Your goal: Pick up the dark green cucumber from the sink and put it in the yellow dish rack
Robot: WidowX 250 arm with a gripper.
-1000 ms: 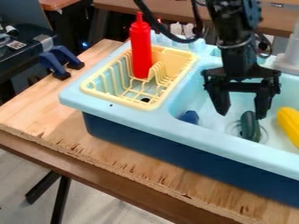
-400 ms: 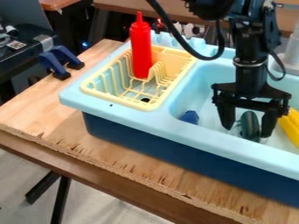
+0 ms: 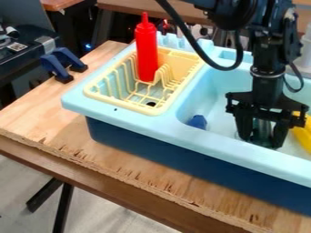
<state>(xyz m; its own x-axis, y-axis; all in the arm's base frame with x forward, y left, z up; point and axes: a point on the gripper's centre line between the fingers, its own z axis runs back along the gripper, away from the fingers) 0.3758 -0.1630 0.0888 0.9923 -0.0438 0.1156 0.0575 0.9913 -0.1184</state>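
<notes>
Gripper [image 3: 262,141] partly open around green object [image 3: 262,134] inside sink [image 3: 224,146]. Yellow object [image 3: 303,137] just beside gripper; blue object [image 3: 197,121] near basin's left end. Dish rack [image 3: 159,110], left of basin, holds upright red bottle [image 3: 146,52].

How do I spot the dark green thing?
Find the light-blue toy sink on the wooden table, then its basin, picture-right of the yellow rack. It's in there, at the black gripper. It's dark green; neighbours are a blue piece and a yellow piece.

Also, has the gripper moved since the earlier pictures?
Yes, the gripper moved lower and toward the picture's right, away from the blue object in the sink.
</notes>
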